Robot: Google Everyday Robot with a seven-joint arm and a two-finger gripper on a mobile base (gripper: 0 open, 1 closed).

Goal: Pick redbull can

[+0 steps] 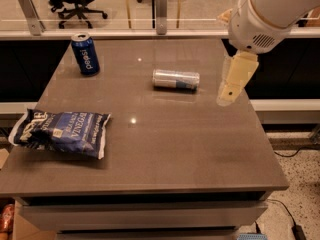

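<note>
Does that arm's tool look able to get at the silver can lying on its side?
Probably yes: the tool hangs just right of the redbull can, with only bare table between them; the Pepsi can and chip bag lie well away.

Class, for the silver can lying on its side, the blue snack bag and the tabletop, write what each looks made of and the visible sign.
Slim silver redbull can: likely thin metal, bright sheen. Dark blue crinkled snack bag: probably plastic film, creased, glossy. Grey-brown table: smooth semi-gloss, perhaps laminate; reflects light spots. Cream gripper, hanging right of the can: seemingly matte plastic.
</note>
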